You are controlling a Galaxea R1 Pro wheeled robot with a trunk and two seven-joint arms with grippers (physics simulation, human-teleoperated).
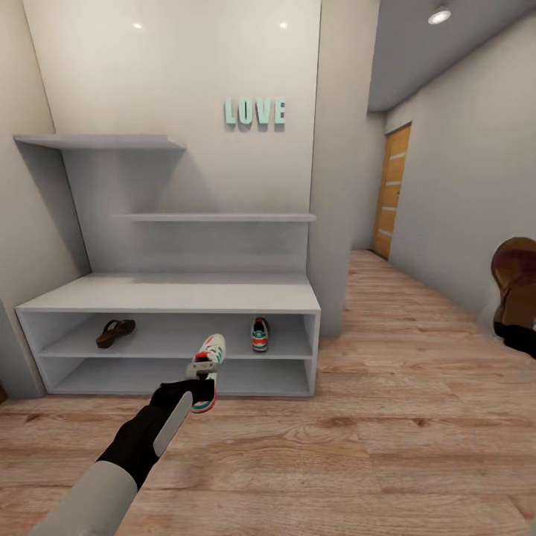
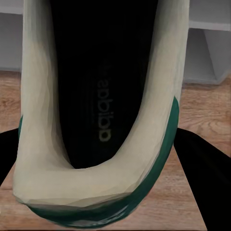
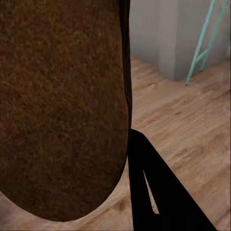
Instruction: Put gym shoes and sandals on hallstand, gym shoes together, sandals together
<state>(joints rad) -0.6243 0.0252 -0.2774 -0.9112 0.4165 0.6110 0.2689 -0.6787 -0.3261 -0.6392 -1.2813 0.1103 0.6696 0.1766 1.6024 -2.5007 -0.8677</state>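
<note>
While we hold one gym shoe (image 1: 208,370) in our left gripper (image 1: 199,382), shut on its heel end and stretched forward just short of the hallstand (image 1: 179,294), half the job looks done: beyond it, on the hallstand's upper shelf tier, one sandal (image 1: 115,332) lies toward the left end and the other gym shoe (image 1: 260,334) stands toward the right end, well apart. Our carried shoe hangs toe-up above the corridor floor (image 1: 387,439), in front of that tier. To the hallstand's right, our right gripper (image 3: 144,192) grips the second sandal (image 3: 62,106), sole toward its camera, not yet shelved.
</note>
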